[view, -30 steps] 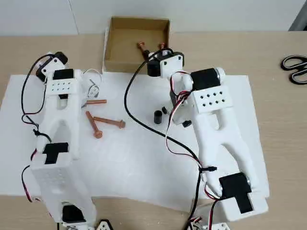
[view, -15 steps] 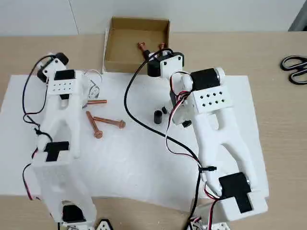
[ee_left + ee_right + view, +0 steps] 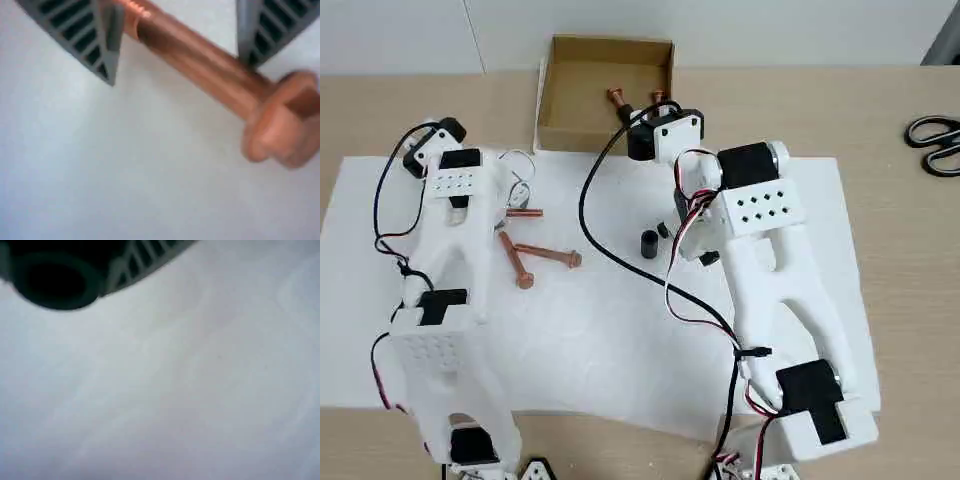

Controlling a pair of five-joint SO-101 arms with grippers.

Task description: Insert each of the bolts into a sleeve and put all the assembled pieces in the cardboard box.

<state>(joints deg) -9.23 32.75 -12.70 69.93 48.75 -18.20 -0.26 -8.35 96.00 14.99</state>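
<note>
place: lab bench | evidence: wooden table [image 3: 900, 230], white mat [image 3: 620, 330], scissors [image 3: 935, 143]

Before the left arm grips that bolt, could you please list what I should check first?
1. Bolt sits inside the left gripper: ok.
2. Its fingers closed on the bolt: not ok, open.
3. Loose sleeve waiting on the white sheet: ok.
4. Cardboard box has room: ok, two boxed bolts inside.
5. Right arm apart from the left one: ok.
6. Sleeve's bore facing up: cannot tell.
</note>
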